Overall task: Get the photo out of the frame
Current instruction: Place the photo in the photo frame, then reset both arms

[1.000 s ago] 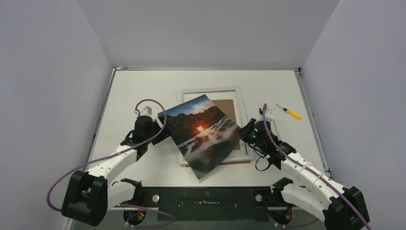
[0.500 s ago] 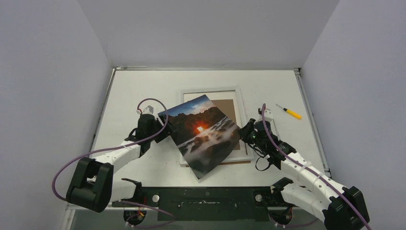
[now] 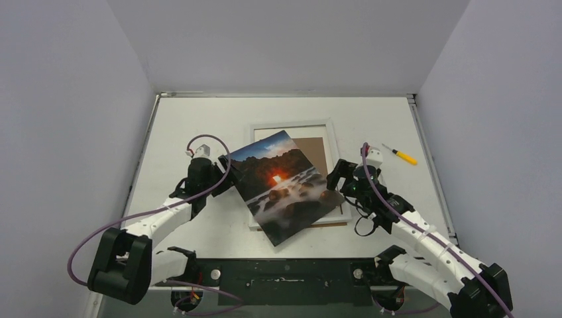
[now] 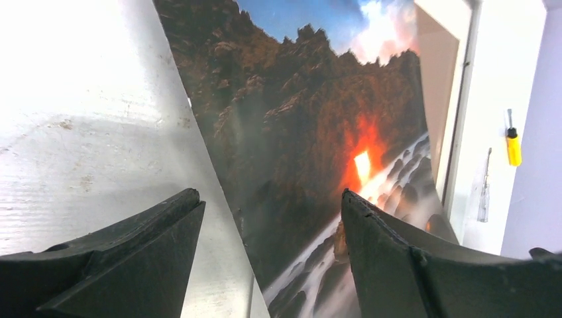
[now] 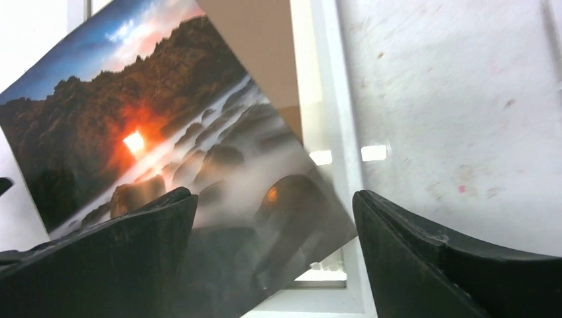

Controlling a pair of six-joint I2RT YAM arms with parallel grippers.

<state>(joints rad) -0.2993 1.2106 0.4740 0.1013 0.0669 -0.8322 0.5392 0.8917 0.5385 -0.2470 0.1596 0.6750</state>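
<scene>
Photo point(image 3: 281, 189) lay askew across the frame point(image 3: 291, 126) on the counter point(image 3: 192, 119); left claw point(image 3: 224, 177) at its nine o'clock and right claw point(image 3: 333, 182) at three o'clock both gaped, released.

The photo point(image 3: 281, 185) shows blue sky with white cloud along its far edge, dark brown crags beneath, an orange-red glow at centre, and pale grey mist over dark rocks. Behind the photo, the frame point(image 3: 291, 126) is white and its backing panel point(image 3: 319, 149) brown. Right of the photo, the screwdriver point(image 3: 405, 157) has a yellow handle and a seemingly dark shaft. The table point(image 3: 192, 119) is white and faintly scuffed; the cables point(image 3: 209, 138) are purple.
</scene>
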